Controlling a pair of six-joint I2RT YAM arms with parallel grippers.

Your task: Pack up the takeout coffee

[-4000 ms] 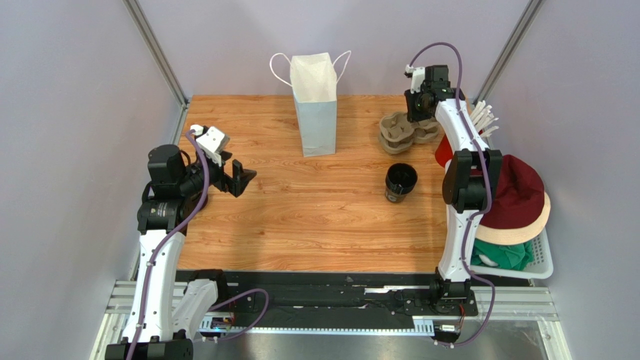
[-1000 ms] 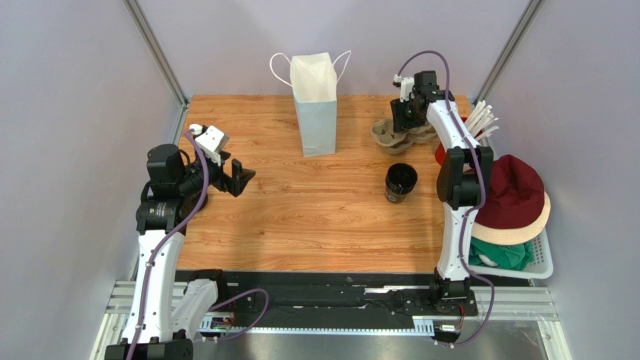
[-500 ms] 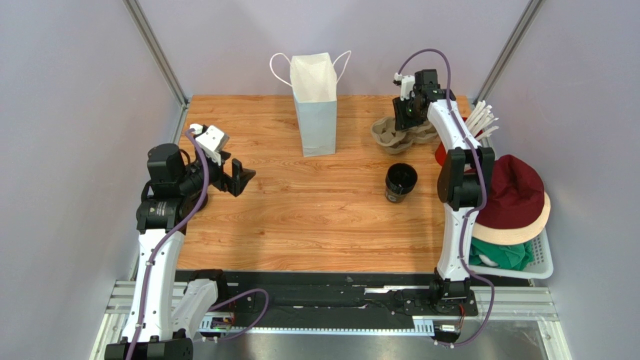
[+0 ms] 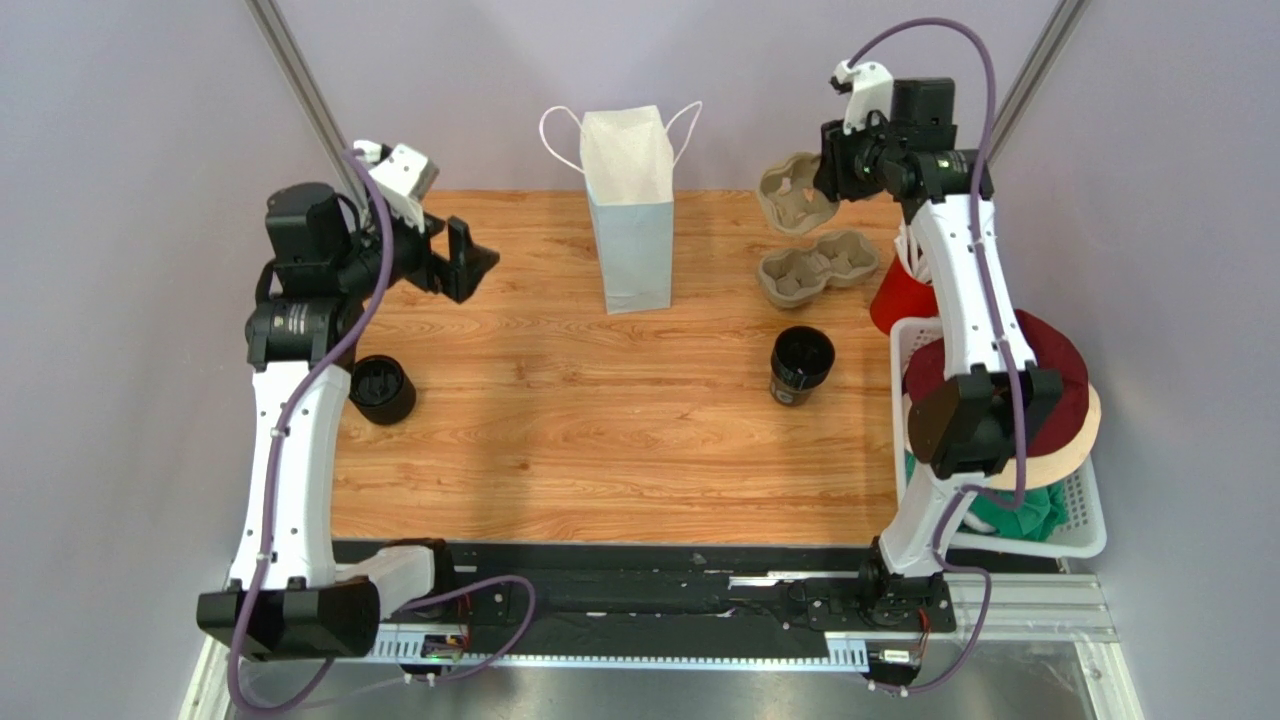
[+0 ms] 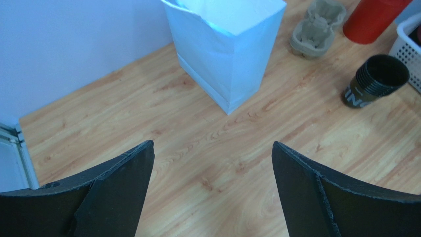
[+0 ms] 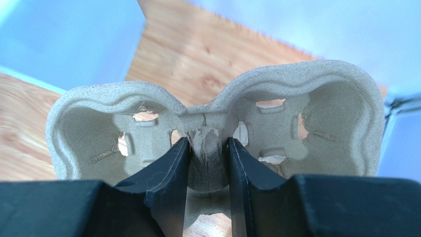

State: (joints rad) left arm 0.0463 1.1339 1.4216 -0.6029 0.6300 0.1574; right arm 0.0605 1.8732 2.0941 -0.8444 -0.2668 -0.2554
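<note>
A black cup (image 4: 801, 365) stands right of the table's centre; it also shows in the left wrist view (image 5: 375, 81). A second black cup (image 4: 383, 387) stands near the left edge. My right gripper (image 4: 824, 177) is shut on the middle ridge of a brown pulp cup carrier (image 4: 790, 195) and holds it in the air at the back right; in the right wrist view the fingers (image 6: 170, 173) pinch the carrier (image 6: 316, 98). My left gripper (image 4: 469, 258) is open and empty, high over the back left, jaws wide apart (image 5: 212, 145).
A white paper bag (image 4: 631, 210) stands open at the back centre (image 5: 232, 44). Another carrier (image 4: 819, 270) lies on the table (image 5: 316, 29). A red cup (image 4: 899, 285) stands beside a white basket (image 4: 1089, 533) holding a maroon hat (image 4: 1037, 375).
My right gripper has lifted one carrier up and back off the other. My left arm has risen and moved to the back, uncovering the black cup at the left.
</note>
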